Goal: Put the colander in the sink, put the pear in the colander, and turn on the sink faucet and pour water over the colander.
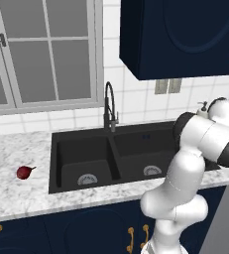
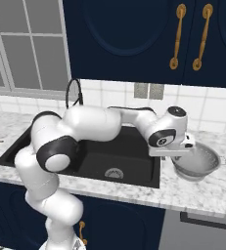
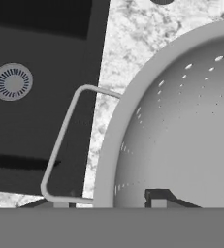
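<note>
Marbled bench (image 2: 217, 195) right of the sink (image 2: 134, 171) carries the colander (image 2: 198, 163) — the open claw (image 3: 108, 206) straddles its rim, one tip inside, one outside, likely for lifting it across. Far left lies the pear (image 1: 25, 171), well apart. Fingertips are cut off low in the hand view — contact hard to confirm.

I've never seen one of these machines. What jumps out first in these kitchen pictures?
The big white arm stretches across the black sink to a pale perforated colander on the marbled counter right of the basins, its jaws open astride the colander's rim, one finger inside the bowl. Far off on the counter left of the sink lies a small dark red pear.
</note>
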You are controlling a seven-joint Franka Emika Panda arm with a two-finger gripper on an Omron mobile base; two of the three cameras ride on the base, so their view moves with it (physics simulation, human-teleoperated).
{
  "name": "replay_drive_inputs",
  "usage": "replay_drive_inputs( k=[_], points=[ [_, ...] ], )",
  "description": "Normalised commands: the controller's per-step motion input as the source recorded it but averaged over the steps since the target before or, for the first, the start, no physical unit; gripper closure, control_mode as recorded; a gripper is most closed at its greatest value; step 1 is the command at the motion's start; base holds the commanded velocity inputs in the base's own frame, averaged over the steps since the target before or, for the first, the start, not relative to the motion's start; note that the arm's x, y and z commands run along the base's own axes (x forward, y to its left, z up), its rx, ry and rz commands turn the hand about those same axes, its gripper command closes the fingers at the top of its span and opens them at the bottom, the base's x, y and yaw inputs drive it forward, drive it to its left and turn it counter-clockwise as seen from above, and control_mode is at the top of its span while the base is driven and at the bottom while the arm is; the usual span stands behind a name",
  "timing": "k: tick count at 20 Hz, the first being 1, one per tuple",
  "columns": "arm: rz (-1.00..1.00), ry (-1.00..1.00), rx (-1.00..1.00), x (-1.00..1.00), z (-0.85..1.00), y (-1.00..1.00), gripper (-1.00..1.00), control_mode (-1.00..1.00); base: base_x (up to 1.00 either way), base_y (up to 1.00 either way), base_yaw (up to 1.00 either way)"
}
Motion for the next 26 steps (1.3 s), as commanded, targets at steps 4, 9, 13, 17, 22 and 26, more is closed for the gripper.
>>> replay_drive_inputs(
  k=[4,9,13,17,22,26],
  points=[
    [0.14,0.04,0.0,-0.18,0.23,0.58,1.0,-1.0,0.0,0.0,0.0],
    [0.18,0.02,0.0,-0.08,0.11,0.52,1.0,-1.0,0.0,0.0,0.0],
    [0.18,0.0,0.0,-0.01,0.01,0.58,1.0,-1.0,0.0,0.0,0.0],
    [0.16,0.0,0.0,-0.03,0.01,0.77,1.0,-1.0,0.0,0.0,0.0],
    [0.17,0.0,0.0,-0.01,0.0,0.8,1.0,-1.0,0.0,0.0,0.0],
    [0.19,0.01,0.0,0.0,0.0,0.83,1.0,-1.0,0.0,0.0,0.0]
  ],
)
